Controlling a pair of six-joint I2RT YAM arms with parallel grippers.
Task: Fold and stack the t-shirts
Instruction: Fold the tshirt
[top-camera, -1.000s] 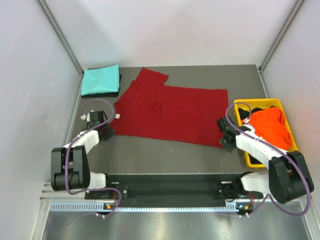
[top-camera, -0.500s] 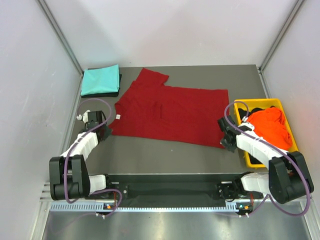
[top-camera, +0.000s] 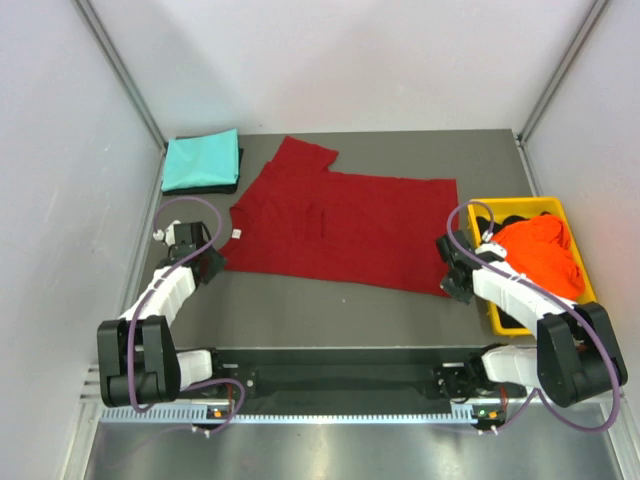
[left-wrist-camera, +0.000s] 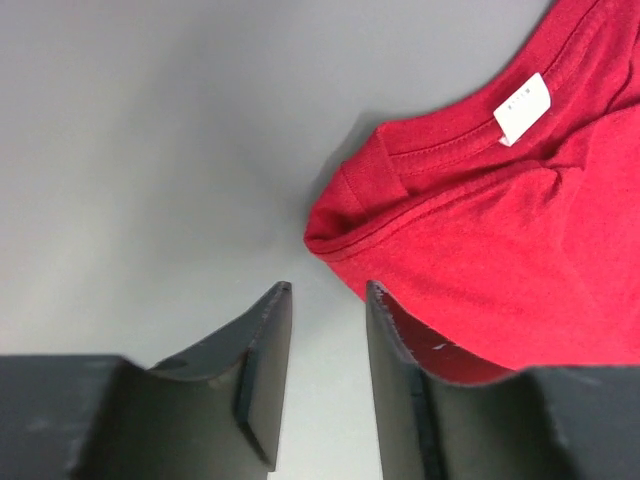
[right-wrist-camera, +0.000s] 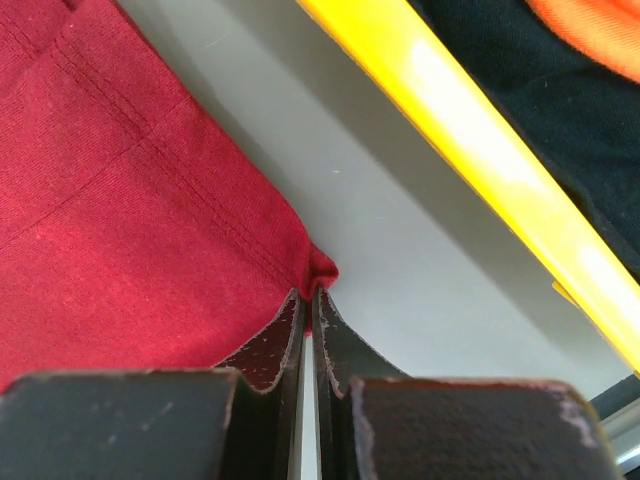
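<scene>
Bench (top-camera: 330, 300), from above: grey, and you see both arms reaching over it from the near edge.
Dark red t-shirt (top-camera: 340, 225), from above: spread flat across the middle of the bench, one sleeve pointing to the far side, its collar end toward your left.
Teal t-shirt (top-camera: 200, 160), from above: folded in the far left corner, apart from the red one.
Yellow bin (top-camera: 497, 318), from above: at the right side, just beside the red shirt's hem. The orange t-shirt (top-camera: 540, 255) is heaped in it on top of the black t-shirt (top-camera: 497, 227).
Left hand (top-camera: 212, 265), from above: low at the shirt's near left corner, by the collar.
Right hand (top-camera: 452, 285), from above: at the shirt's near right corner, between cloth and bin.
Left hand (left-wrist-camera: 325, 300), left wrist view: released, fingers apart with only bare bench (left-wrist-camera: 150, 150) between them.
Dark red t-shirt (left-wrist-camera: 500, 270), left wrist view: its bunched collar edge lies just beyond the fingertips, off to the right, and the right finger overlaps the cloth's edge. You can see a white label (left-wrist-camera: 522, 108) on the neckline.
Right hand (right-wrist-camera: 305, 300), right wrist view: clenched, pinching the corner of the hem.
Dark red t-shirt (right-wrist-camera: 120, 200), right wrist view: flat on the bench (right-wrist-camera: 400, 250), with only its corner puckered up at the fingertips.
Yellow bin (right-wrist-camera: 480, 130), right wrist view: its rim runs diagonally near the pinched corner, not touching it. The black t-shirt (right-wrist-camera: 540, 90) and a strip of the orange t-shirt (right-wrist-camera: 600, 20) sit inside.
</scene>
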